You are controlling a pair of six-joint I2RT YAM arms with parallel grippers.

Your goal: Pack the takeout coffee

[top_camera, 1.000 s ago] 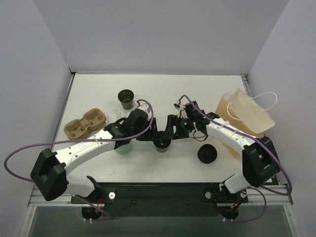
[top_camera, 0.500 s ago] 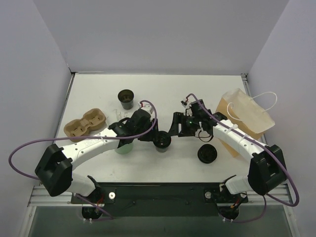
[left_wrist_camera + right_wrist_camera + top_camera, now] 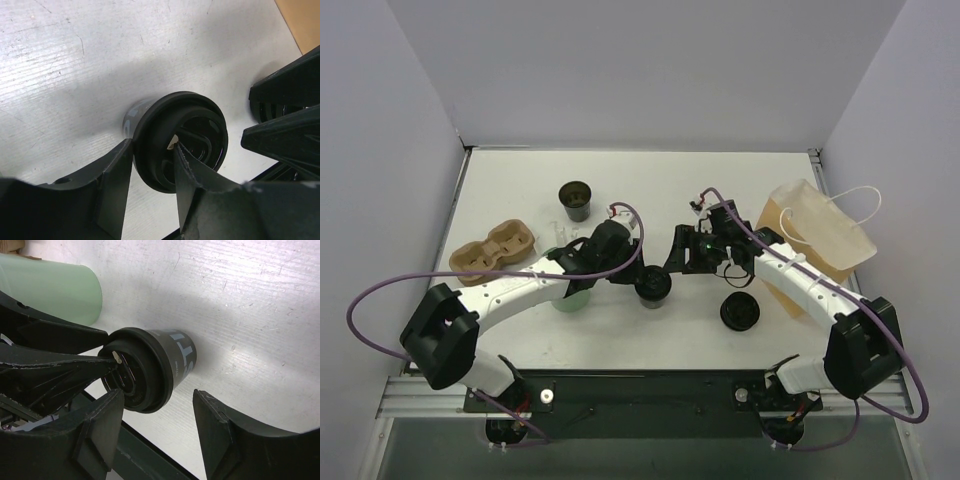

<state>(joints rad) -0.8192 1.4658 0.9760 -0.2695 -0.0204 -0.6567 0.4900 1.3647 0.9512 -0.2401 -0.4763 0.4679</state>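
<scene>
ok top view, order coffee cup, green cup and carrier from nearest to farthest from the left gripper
1. coffee cup, centre, rim in the left gripper
2. green cup, just left, partly under the arm
3. carrier, far left

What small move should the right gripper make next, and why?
Probably close the right gripper gently on the black cup. Its fingers stand open on both sides of the cup, with a clear gap at one, while the left gripper brackets the rim.

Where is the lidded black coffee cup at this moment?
In the top view the coffee cup sits just right of the green cup, between the left gripper and the right gripper.
</scene>
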